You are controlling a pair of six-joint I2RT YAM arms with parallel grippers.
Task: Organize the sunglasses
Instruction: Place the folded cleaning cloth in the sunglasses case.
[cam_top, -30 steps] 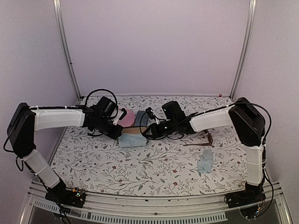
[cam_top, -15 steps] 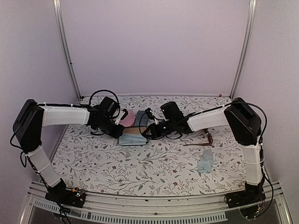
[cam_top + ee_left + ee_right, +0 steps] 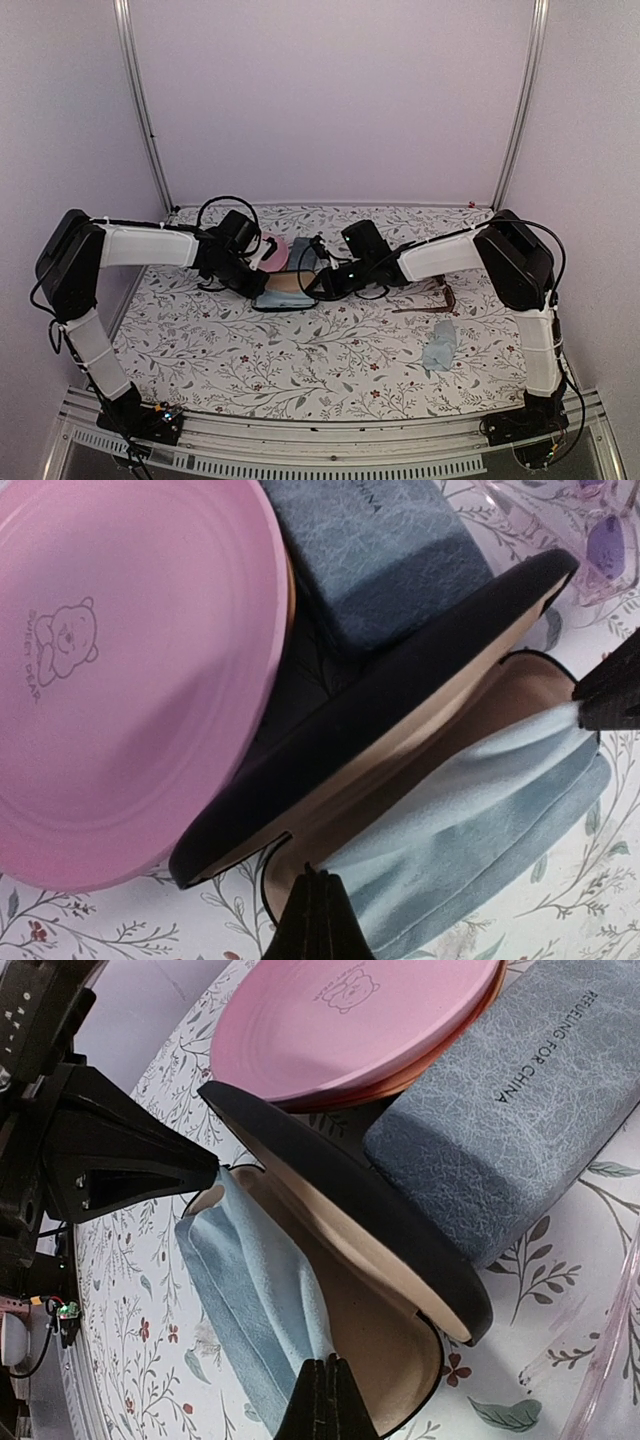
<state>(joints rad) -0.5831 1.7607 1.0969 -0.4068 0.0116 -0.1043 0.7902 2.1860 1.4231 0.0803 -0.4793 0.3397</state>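
The reddish-brown sunglasses (image 3: 438, 298) lie folded on the table at the right, away from both grippers. The pale pinkish sunglasses (image 3: 604, 542) lie just beyond the open black oval case (image 3: 400, 680), and an edge of them shows in the right wrist view (image 3: 606, 1360). My left gripper (image 3: 252, 283) and right gripper (image 3: 313, 288) are each shut on an end of a light blue cloth (image 3: 283, 299). The cloth (image 3: 480, 810) is stretched over the case's tan inside (image 3: 400, 1330). The left gripper (image 3: 320, 915) holds the left end. The right gripper (image 3: 328, 1392) holds the other.
A pink plate (image 3: 274, 250) and a grey-blue rectangular case (image 3: 500, 1120) lie right behind the black case, the lid leaning against them. A second light blue cloth (image 3: 440, 346) lies at the right front. Metal frame posts (image 3: 140, 110) stand at the back corners.
Both grippers have come down slightly over the case. The cloth stays held between them.
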